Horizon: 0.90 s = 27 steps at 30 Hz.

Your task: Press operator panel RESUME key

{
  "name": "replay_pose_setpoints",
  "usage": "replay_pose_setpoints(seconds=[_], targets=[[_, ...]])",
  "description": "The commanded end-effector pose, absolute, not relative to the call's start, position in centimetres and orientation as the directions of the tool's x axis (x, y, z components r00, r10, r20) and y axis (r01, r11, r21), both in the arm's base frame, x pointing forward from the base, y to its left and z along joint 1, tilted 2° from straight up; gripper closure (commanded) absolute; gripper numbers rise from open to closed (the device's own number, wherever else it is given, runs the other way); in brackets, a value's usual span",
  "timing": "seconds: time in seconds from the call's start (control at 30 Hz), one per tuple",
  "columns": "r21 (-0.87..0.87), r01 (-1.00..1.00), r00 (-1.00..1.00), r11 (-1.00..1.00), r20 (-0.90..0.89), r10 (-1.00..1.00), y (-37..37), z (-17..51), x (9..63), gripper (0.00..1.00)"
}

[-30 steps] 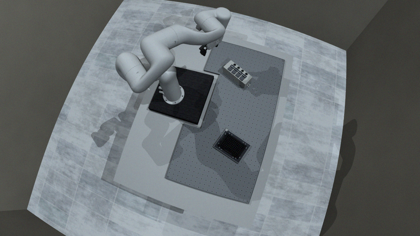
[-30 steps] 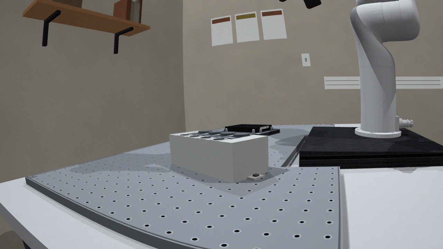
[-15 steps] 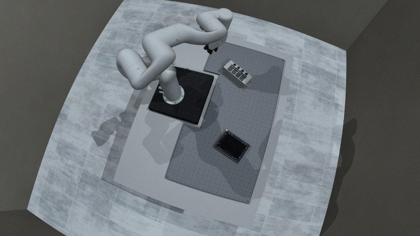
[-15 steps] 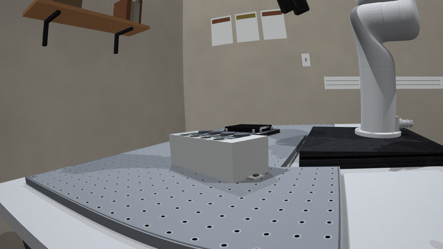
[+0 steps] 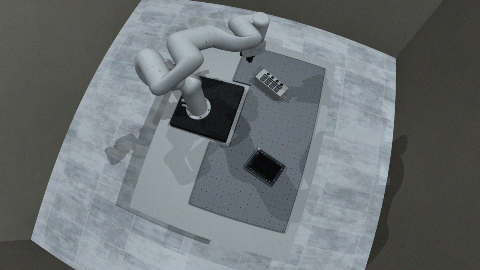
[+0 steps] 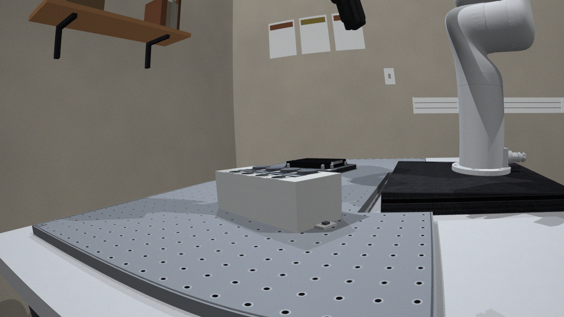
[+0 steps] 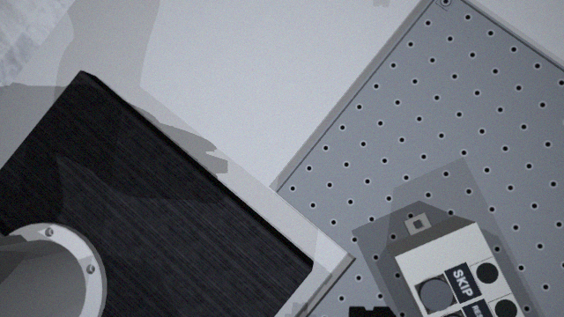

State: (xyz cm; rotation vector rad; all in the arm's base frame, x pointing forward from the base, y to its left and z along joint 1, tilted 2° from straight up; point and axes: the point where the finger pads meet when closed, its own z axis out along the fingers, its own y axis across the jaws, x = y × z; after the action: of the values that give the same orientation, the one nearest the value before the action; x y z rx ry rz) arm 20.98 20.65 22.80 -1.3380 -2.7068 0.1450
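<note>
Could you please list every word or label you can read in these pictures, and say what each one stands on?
"SKIP": on the operator panel, beside a round key, wrist view.
A second label below it is cut off by the frame edge; unreadable.
Panel labels in the top and exterior views: too small.
Wall posters: no readable text.

White operator panel (image 5: pixel 271 83) on perforated board, lamps dark.

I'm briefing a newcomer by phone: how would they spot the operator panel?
Find the grey perforated board beside the arm's black base plate. Two things sit on it: the operator panel is the pale box with four keys; the other is a flat black tray.
</note>
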Motion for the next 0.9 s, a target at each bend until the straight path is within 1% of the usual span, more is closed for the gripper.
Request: replay_pose_setpoints(seconds=[0.0, 0.07, 0.2, 0.27, 0.4, 0.47, 0.6, 0.67, 0.77, 0.87], targets=[[-0.112, 0.881, -0.459, 0.459, 0.028, 0.888, 21.3, 21.5, 22.8, 1.0], [-0.112, 0.881, -0.459, 0.459, 0.028, 0.888, 21.3, 21.5, 22.8, 1.0], [-0.097, 0.932, -0.349, 0.348, 0.012, 0.937, 21.5, 20.4, 24.0, 1.0], [-0.097, 0.932, -0.349, 0.348, 0.012, 0.937, 21.5, 20.4, 24.0, 1.0], [-0.082, 0.969, -0.234, 0.233, 0.001, 0.972, 21.6, 19.2, 25.2, 1.0], [-0.082, 0.969, -0.234, 0.233, 0.001, 0.972, 21.6, 19.2, 25.2, 1.0], [-0.068, 0.991, -0.116, 0.115, -0.006, 0.993, 21.6, 18.0, 26.4, 1.0], [-0.068, 0.991, -0.116, 0.115, -0.006, 0.993, 21.6, 18.0, 26.4, 1.0], [-0.058, 0.998, -0.017, 0.016, -0.008, 1.0, 21.5, 16.8, 27.4, 1.0], [-0.056, 0.998, 0.003, -0.004, -0.008, 1.0, 21.5, 16.7, 27.5, 1.0]])
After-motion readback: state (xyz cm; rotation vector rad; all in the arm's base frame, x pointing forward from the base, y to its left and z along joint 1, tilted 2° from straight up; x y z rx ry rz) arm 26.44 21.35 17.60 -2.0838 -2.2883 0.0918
